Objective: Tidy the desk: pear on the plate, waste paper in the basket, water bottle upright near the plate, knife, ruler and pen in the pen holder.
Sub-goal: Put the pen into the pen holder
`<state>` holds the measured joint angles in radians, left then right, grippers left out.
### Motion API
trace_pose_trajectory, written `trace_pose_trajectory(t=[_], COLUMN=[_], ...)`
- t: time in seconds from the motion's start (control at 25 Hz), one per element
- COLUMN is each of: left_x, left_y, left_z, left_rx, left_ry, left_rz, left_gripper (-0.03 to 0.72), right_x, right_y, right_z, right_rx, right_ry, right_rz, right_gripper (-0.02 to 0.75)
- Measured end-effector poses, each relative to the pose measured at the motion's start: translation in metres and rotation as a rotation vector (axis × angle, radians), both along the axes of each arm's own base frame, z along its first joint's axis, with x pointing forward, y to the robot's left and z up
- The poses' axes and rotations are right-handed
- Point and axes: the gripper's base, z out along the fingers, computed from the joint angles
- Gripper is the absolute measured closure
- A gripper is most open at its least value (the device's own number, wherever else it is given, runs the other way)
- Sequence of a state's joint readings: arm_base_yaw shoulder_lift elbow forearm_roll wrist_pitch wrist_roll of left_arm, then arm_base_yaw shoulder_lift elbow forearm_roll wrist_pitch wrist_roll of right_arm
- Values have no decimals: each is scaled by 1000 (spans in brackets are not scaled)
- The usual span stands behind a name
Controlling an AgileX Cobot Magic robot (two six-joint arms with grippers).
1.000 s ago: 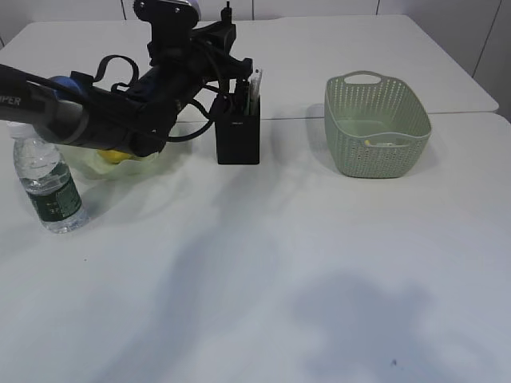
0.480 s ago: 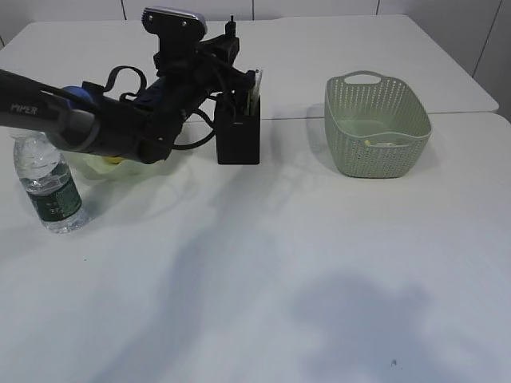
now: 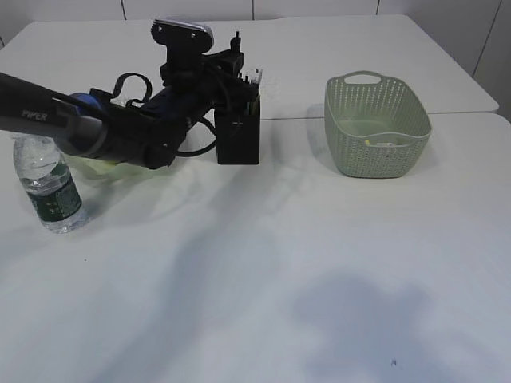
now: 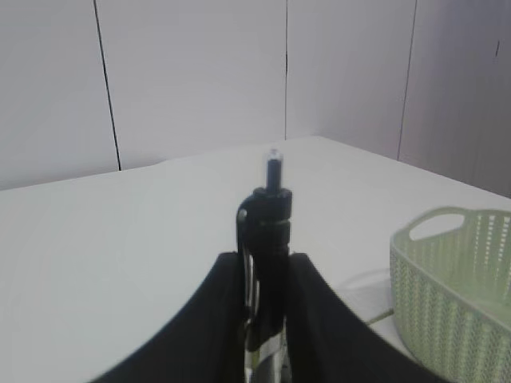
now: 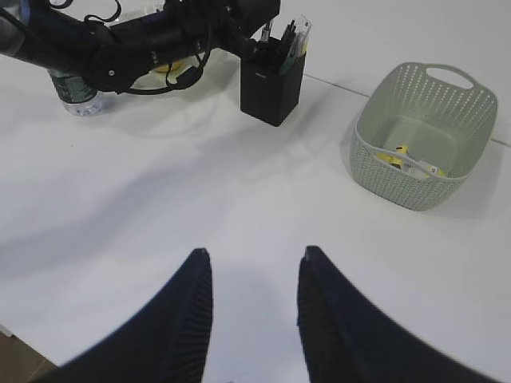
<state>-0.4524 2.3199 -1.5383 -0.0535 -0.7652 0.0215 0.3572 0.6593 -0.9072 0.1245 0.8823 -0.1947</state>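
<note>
2 grippers: left gripper (image 4: 264, 267) narrow, pinching the pen (image 4: 271, 211) above the pen holder (image 3: 238, 137); right gripper (image 5: 251, 319) parted, empty.
Holder: other slim items inside; which ones, cannot tell.
Done: waste paper (image 5: 411, 159) in basket (image 3: 375, 132); water bottle (image 3: 48, 183) upright beside plate (image 3: 120, 169); pear (image 5: 166, 68) on it.
Left: likely just dropping the pen in.

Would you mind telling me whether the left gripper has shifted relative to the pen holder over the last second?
Yes. In the exterior view the left gripper has moved down and slightly right, now over the top of the unmoved pen holder.
</note>
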Motion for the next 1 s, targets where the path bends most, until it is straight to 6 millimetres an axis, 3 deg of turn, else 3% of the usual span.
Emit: trace_pose_trajectory(t=[0.12, 0.48, 0.64, 0.8, 1.0], left_x=[0, -1, -1, -4, -12], left_y=[-1, -2, -2, -1, 2], left_z=[-2, -3, -2, 25, 50], left_rx=[22, 35, 45, 43, 116], left_ry=[5, 9, 31, 27, 153], left_rz=[-16, -24, -24, -26, -38], left_gripper=[543, 303, 281, 275, 274], right_x=[0, 0, 0, 0, 0], right_y=[0, 0, 0, 0, 0], right_z=[0, 0, 0, 0, 0], right_rx=[0, 0, 0, 1, 2], right_ry=[0, 0, 0, -2, -4], right_rz=[0, 0, 0, 0, 0], right_gripper=[438, 438, 438, 438, 438])
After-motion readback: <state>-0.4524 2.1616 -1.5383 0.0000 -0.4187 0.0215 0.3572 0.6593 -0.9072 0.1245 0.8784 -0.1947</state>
